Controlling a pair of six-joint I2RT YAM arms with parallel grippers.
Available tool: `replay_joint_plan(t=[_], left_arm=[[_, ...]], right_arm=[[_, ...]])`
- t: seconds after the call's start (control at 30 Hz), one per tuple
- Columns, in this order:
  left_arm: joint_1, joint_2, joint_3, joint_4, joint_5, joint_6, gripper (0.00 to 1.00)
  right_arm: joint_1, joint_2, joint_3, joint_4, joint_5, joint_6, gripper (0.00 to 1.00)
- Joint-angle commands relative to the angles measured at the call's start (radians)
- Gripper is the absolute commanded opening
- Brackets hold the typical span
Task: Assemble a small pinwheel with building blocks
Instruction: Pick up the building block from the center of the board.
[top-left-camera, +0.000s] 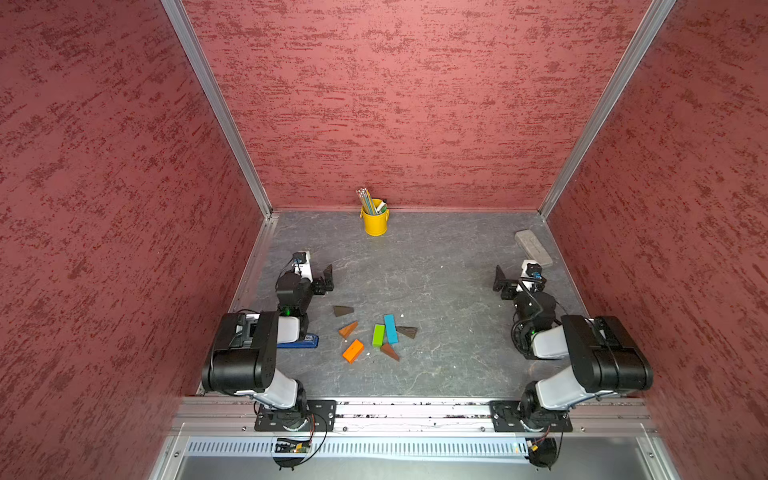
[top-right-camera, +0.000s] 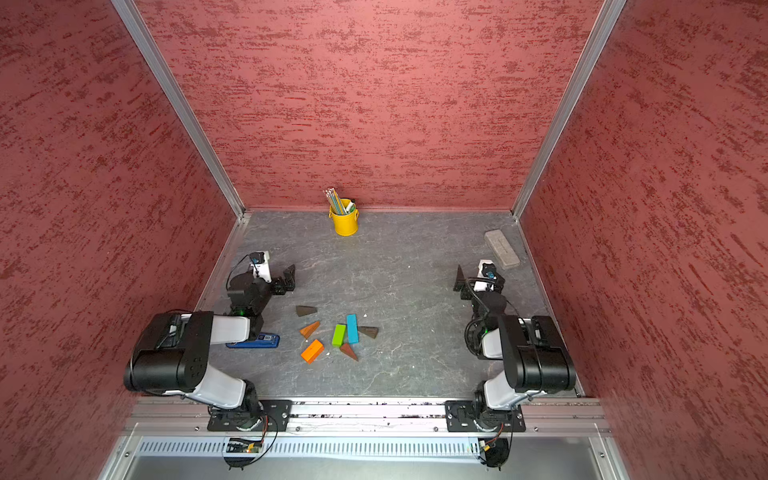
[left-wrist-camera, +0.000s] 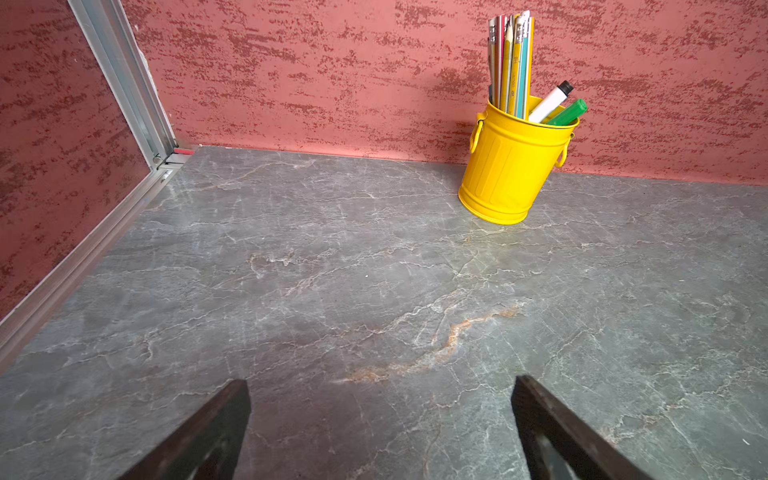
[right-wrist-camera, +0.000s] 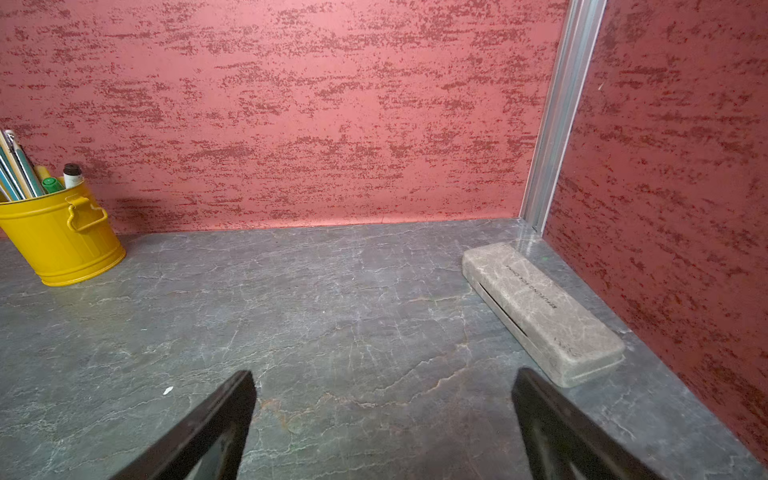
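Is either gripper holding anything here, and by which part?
Nothing is held. The left gripper and the right gripper both stand open and empty; the blocks lie loose on the table, untouched.

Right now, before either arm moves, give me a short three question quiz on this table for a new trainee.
1. True or false: the left gripper is holding a block.
2. What colour is the long bar lying alongside the green block? A blue, B red, C yellow.
3. How many wedges lie on the table?

Key
1. False: its jaws stand open and empty.
2. A, the blue bar.
3. Four.
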Motion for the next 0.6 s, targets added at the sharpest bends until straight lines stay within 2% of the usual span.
replay_joint_plan(t=[0.0,0.3,0.43,0.57], left_arm=[[-0.004,-0.001,0.011,-0.004,-0.006,0.002,1.00],[0.022,-0.001,0.009,-0.003,0.042,-0.009,1.00],[0.047,0.002,-0.006,0.026,0.098,-0.018,1.00],[0.048,0.001,-0.005,0.024,0.099,-0.017,1.00]], right_arm=[[0.004,-0.008,0.011,0.002,0.021,0.004,0.99],[0.004,-0.009,0.011,0.003,0.022,0.004,0.99],[0.004,-0.009,0.011,0.002,0.022,0.004,0.99],[0.004,-0.010,0.010,0.004,0.022,0.004,0.99]])
